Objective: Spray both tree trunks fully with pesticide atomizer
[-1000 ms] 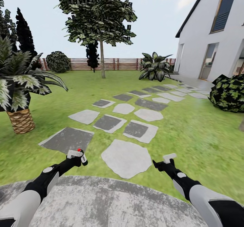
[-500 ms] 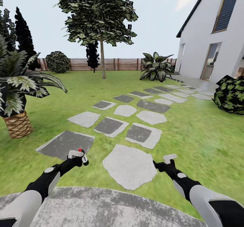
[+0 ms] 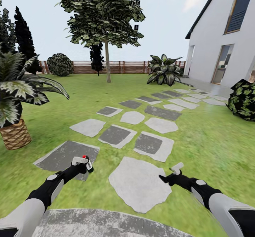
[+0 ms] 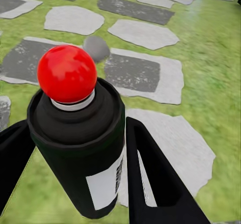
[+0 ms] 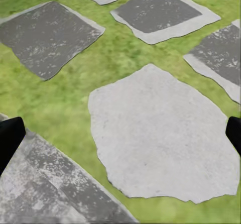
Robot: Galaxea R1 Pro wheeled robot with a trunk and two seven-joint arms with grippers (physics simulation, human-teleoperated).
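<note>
1. The pesticide atomizer [image 4: 80, 133] sits in the left tool [image 3: 82, 163], clamped between two dark fingers [image 4: 150, 179] that press on its body from either side. In the left wrist view it is a short black cylinder with a white label low on its side, a pale collar and a glossy red ball [image 4: 67, 73] on top.
2. It looks small, rigid and light, so it should ride in the grip without sagging. The smooth round body may be slippery and could twist between flat fingers. The hold is best kept on the mid-body, below the collar, leaving the red top free.
3. The right tool [image 3: 173, 173] holds nothing; in the right wrist view its dark fingertips [image 5: 10, 138] stand wide apart at the frame's edges, over a pale stone.
4. One tree [image 3: 102, 13] stands far ahead across the lawn [image 3: 209, 141], near the slatted wooden fence [image 3: 131, 67]. Its tree trunk [image 3: 107, 61] is a thin, straight, bare column under a dense, blotchy green canopy. It is well apart from the sprayer, so I judge spraying cannot start yet.
5. Stepping stones [image 3: 140, 182] lie flat in the grass, some pale and rounded, some dark grey and squared with light borders, all with a mottled, rough surface.
6. A short palm [image 3: 16, 99] with a scaly woven-looking stump stands at the left; a white house [image 3: 226, 42] rises at the right.
</note>
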